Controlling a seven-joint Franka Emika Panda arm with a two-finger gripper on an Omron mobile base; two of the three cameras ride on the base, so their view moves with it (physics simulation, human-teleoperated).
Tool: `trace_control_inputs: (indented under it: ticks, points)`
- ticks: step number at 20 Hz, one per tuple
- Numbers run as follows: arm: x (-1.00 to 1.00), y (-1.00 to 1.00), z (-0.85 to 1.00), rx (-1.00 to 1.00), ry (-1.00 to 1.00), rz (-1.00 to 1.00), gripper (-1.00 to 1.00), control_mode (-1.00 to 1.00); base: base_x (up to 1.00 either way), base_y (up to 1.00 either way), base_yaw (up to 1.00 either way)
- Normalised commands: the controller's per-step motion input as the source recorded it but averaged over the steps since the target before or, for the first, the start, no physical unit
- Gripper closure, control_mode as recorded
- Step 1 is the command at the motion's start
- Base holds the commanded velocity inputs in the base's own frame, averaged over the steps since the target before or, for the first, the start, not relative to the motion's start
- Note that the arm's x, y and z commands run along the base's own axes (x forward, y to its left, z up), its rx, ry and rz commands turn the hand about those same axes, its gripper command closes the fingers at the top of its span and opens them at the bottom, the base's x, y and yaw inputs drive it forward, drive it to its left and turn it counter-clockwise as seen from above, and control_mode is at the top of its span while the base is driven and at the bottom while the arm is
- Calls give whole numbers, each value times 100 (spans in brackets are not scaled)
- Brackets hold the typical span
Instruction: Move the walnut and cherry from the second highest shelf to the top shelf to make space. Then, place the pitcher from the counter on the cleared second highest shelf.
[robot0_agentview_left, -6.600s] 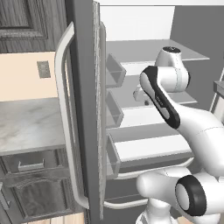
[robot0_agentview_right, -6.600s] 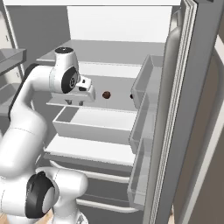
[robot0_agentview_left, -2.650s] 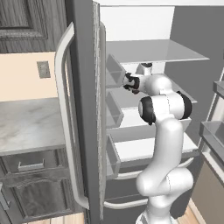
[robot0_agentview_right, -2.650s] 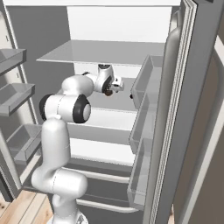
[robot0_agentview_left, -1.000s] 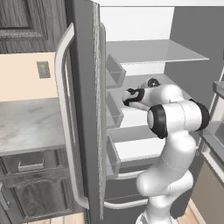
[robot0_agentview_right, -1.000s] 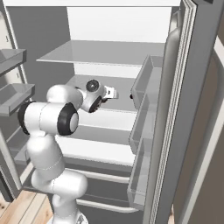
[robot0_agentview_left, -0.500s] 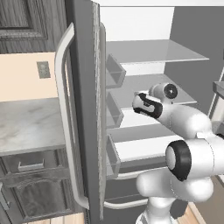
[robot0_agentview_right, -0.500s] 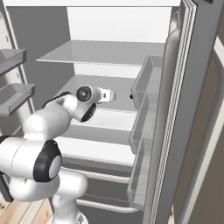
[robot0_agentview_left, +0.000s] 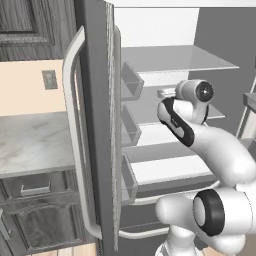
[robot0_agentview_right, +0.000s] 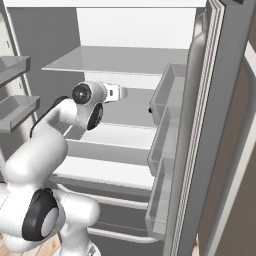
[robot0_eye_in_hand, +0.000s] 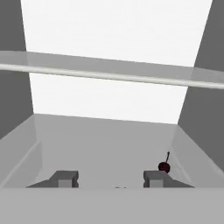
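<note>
Cherry (robot0_eye_in_hand: 164, 166): on second highest shelf (robot0_eye_in_hand: 105, 144), near its right edge. Gripper (robot0_eye_in_hand: 108, 178): closed on walnut, beside cherry.

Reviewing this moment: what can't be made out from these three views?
- Walnut: I cannot see it clearly in the gripper; no brown ball is visible beside the cherry on the second highest shelf.
- Gripper: the hand view's bottom edge cuts its fingers; the walnut barely shows between them. In both base views the arm's wrist covers the fingertips.
- Pitcher: the fridge door cuts off the counter.
</note>
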Motion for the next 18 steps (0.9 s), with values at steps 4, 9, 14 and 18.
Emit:
trace_control_inputs:
  ticks: [4, 9, 14, 18]
  points:
    - [3, 3, 100, -2, 0, 0, 100, -100, 0, 0, 0]
    - [22, 0, 99, 0, 0, 0, 100, -100, 0, 0, 0]
    - [56, 0, 50, 0, 1, 0, 100, -100, 0, 0, 0]
    - [97, 0, -9, 0, 7, 0, 100, -100, 0, 0, 0]
